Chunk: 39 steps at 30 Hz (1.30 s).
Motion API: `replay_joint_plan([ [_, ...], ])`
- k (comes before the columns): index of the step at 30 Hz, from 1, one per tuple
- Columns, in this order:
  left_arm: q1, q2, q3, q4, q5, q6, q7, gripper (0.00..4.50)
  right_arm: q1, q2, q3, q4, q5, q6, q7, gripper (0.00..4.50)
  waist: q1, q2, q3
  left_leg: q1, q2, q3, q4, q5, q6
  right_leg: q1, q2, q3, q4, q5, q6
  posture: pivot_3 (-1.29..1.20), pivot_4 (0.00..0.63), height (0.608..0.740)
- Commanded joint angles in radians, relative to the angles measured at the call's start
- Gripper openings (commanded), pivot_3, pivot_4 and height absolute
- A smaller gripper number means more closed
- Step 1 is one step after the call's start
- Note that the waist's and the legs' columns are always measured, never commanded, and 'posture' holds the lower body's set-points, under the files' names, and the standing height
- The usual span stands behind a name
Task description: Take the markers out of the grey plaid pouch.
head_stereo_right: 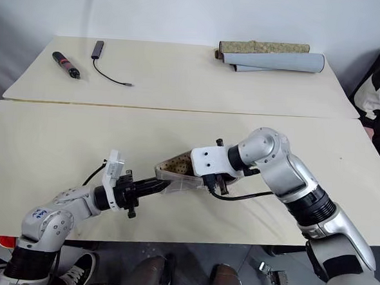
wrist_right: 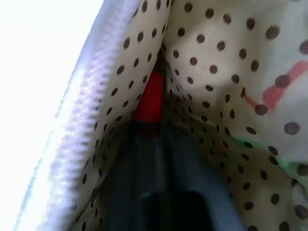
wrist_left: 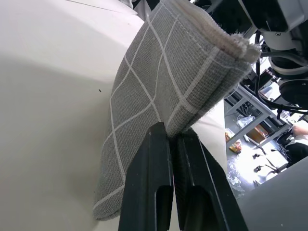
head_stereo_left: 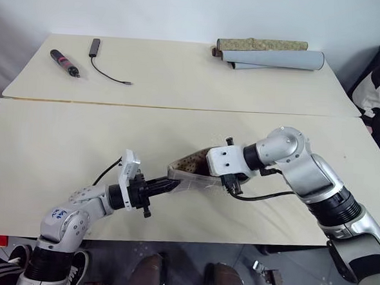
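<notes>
Two pale tables (head_stereo_left: 48,147) meet. Left gripper (head_stereo_left: 172,188) pinches the grey plaid pouch (head_stereo_left: 191,175); right gripper (wrist_right: 161,130) reaches inside by the red marker (wrist_right: 149,98), its grip unclear. Rolled mats (head_stereo_left: 269,55) at one o'clock.

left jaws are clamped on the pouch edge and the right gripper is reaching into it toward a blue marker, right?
One thing is off: the marker is red, not blue, as the right wrist view shows inside the dotted lining. The rest stands: the left gripper is shut on the pouch edge, and the right gripper is in its mouth.
</notes>
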Motion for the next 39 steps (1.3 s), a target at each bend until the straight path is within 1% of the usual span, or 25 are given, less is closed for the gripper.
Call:
replay_joint_plan([
  [1, -0.001, -0.004, 0.009, -0.017, 0.001, -0.007, 0.002, 0.00, -0.024, -0.021, 0.018, 0.009, -0.064, -0.050, -0.014, 1.54, 0.000, 0.000, 0.000, 0.000, 0.000, 0.000, 0.000, 0.000, 0.000, 0.000, 0.000, 0.000, 0.000, 0.000, 0.000, 0.00, 0.150, 0.740],
  [2, -0.002, -0.004, 0.006, -0.017, 0.005, -0.010, 0.002, 0.00, -0.023, -0.019, 0.018, 0.010, -0.063, -0.049, -0.010, 1.88, 0.000, 0.000, 0.000, 0.000, 0.000, 0.000, 0.000, 0.000, 0.000, 0.000, 0.000, 0.000, 0.000, 0.000, 0.000, 0.00, 0.150, 0.740],
  [11, -0.002, -0.010, 0.010, -0.028, -0.001, -0.008, 0.011, 0.00, -0.008, -0.017, 0.041, 0.038, -0.111, -0.070, 0.002, 1.88, 0.000, 0.000, 0.000, 0.000, 0.000, 0.000, 0.000, 0.000, 0.000, 0.000, 0.000, 0.000, 0.000, 0.000, 0.000, 0.00, 0.150, 0.740],
  [17, 0.003, -0.015, 0.005, -0.040, -0.003, -0.006, 0.020, 0.00, -0.008, -0.010, 0.064, 0.095, -0.162, -0.108, -0.023, 1.88, 0.000, 0.000, 0.000, 0.000, 0.000, 0.000, 0.000, 0.000, 0.000, 0.000, 0.000, 0.000, 0.000, 0.000, 0.000, 0.00, 0.150, 0.740],
  [21, -0.001, -0.019, 0.002, -0.044, -0.006, -0.005, 0.028, 0.00, -0.011, 0.000, 0.061, 0.116, -0.163, -0.108, -0.023, 1.88, 0.000, 0.000, 0.000, 0.001, 0.000, 0.000, 0.000, 0.000, 0.000, 0.001, 0.000, 0.000, 0.000, 0.000, 0.000, 0.00, 0.150, 0.740],
  [24, 0.000, -0.018, 0.000, -0.046, -0.002, -0.010, 0.029, 0.00, -0.011, 0.006, 0.049, 0.113, -0.145, -0.093, -0.016, 1.25, 0.000, 0.000, 0.000, 0.001, 0.000, 0.000, 0.000, 0.000, 0.000, 0.001, 0.000, 0.000, 0.000, 0.000, 0.000, 0.00, 0.150, 0.740],
  [26, 0.001, -0.017, 0.001, -0.048, -0.001, -0.012, 0.030, 0.00, -0.010, 0.005, 0.040, 0.106, -0.135, -0.098, -0.013, 0.62, 0.000, 0.000, 0.000, 0.001, 0.000, 0.000, 0.000, 0.000, 0.000, 0.001, 0.000, 0.000, 0.000, 0.000, 0.000, 0.00, 0.150, 0.740],
  [27, 0.001, -0.018, 0.003, -0.048, -0.004, -0.010, 0.032, 0.00, -0.005, 0.010, 0.026, 0.091, -0.108, -0.084, -0.005, 0.55, 0.000, 0.000, 0.000, 0.001, 0.000, 0.000, 0.000, 0.000, 0.000, 0.001, 0.000, 0.000, 0.000, 0.000, 0.000, 0.00, 0.150, 0.740],
  [30, 0.002, -0.014, 0.011, -0.039, 0.000, -0.017, 0.030, 0.00, -0.008, 0.028, -0.047, -0.011, 0.017, 0.039, 0.031, 0.55, 0.000, 0.000, 0.000, 0.000, 0.000, 0.000, 0.000, 0.000, 0.000, 0.001, 0.000, 0.000, 0.000, 0.000, 0.000, 0.00, 0.150, 0.740],
  [32, 0.003, -0.011, 0.015, -0.032, 0.006, -0.023, 0.027, 0.00, -0.024, 0.020, -0.071, -0.060, 0.050, 0.094, 0.044, 0.55, 0.000, 0.001, 0.000, 0.000, 0.000, 0.000, 0.000, 0.000, 0.000, 0.000, 0.000, 0.000, -0.001, 0.000, 0.000, 0.00, 0.150, 0.740],
  [37, -0.006, -0.017, 0.025, -0.014, 0.025, -0.044, 0.028, 0.00, -0.022, 0.037, -0.147, -0.077, 0.150, 0.168, 0.021, 0.55, 0.000, 0.001, 0.000, 0.000, 0.000, -0.001, -0.001, -0.001, 0.000, 0.001, -0.001, -0.001, -0.002, 0.000, 0.000, 0.00, 0.150, 0.740],
  [39, -0.008, -0.017, 0.025, -0.011, 0.029, -0.048, 0.026, 0.00, -0.016, 0.039, -0.173, -0.073, 0.180, 0.158, 0.011, 0.55, 0.001, 0.001, 0.000, 0.000, 0.000, -0.001, -0.001, -0.001, 0.000, 0.001, -0.001, -0.001, -0.002, 0.000, 0.000, 0.00, 0.150, 0.740],
])
